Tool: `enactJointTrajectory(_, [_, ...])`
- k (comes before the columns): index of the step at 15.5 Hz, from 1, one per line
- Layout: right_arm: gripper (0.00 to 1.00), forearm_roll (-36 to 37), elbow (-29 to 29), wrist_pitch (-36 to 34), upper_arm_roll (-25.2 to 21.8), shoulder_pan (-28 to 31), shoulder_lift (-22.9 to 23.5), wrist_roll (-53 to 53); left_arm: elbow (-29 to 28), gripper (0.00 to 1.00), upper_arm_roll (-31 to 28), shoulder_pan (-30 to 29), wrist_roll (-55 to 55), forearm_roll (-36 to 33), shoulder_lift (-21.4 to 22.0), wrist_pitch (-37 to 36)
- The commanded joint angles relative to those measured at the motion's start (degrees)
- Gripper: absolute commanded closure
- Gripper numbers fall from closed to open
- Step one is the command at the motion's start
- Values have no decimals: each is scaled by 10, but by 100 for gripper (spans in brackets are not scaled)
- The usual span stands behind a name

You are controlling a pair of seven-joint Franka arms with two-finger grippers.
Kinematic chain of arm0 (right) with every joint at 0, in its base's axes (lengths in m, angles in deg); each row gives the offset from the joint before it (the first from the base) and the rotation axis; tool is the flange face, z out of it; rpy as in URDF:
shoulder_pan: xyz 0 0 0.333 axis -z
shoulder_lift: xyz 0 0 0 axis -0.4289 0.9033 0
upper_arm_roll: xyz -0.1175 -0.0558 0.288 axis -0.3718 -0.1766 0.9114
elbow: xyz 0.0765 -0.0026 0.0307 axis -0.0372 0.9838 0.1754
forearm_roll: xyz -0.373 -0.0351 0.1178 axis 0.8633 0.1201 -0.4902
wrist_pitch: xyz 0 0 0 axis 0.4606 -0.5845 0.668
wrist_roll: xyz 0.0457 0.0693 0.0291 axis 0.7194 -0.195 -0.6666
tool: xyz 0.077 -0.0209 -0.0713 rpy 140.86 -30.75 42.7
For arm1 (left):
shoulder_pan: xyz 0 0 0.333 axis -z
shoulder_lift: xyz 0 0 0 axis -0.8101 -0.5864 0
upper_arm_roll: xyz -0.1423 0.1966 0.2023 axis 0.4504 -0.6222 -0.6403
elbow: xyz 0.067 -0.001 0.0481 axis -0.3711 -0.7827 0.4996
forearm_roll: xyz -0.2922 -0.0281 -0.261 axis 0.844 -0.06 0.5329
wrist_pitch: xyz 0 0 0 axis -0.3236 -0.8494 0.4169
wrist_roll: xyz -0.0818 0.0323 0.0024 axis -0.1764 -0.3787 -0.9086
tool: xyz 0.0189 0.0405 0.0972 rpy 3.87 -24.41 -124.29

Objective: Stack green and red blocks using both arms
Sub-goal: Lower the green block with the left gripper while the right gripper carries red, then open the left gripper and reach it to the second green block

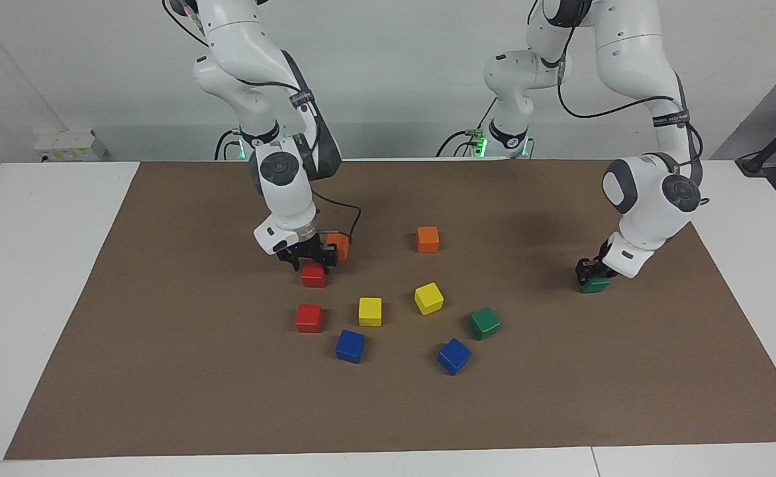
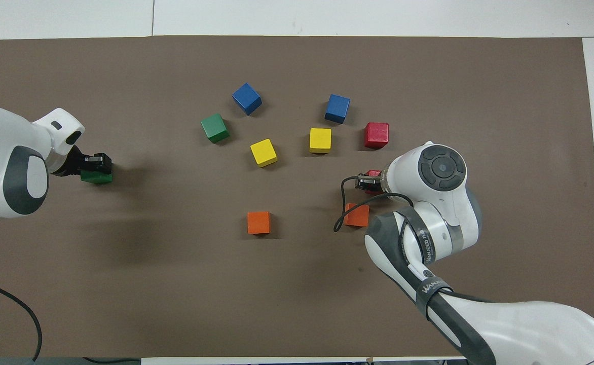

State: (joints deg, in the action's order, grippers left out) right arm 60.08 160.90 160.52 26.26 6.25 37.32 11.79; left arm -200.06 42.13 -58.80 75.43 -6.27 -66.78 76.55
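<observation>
My right gripper is open and low over a red block, with a finger at each side of the block's top. In the overhead view the right gripper and wrist hide most of this red block. My left gripper is shut on a green block at mat level, toward the left arm's end of the table; both the gripper and the block also show in the overhead view. A second red block and a second green block lie free on the mat.
A brown mat covers the table. Two yellow blocks and two blue blocks lie among the free blocks. One orange block sits right beside the right gripper, another nearer the middle.
</observation>
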Motion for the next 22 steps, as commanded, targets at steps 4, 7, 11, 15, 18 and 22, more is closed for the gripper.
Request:
enactJointTrajectory(4, [75,3,-2,5,2,3,3,4,6,0,-1,6,7,-14,5,10])
enactJointTrajectory(7, [78,4,-11,-1,2,6,4,4,99,0,-1,15,23,-11,-5,-78])
enactJointTrajectory(11, [90,37,-46,-76,1,20,-4,-26,234,0,-1,82,192,-7,-52,-174])
enactJointTrajectory(15, [91,43,-50,-128,0,61,-45,-134,330,0,-1,150,318,-3,-108,-210])
enactJointTrajectory(18, [91,45,-47,-129,0,102,-60,-235,376,0,-2,186,386,-3,-154,-205])
enactJointTrajectory(22, [91,45,-27,-89,1,146,-61,-322,399,0,-4,217,437,-9,-189,-173])
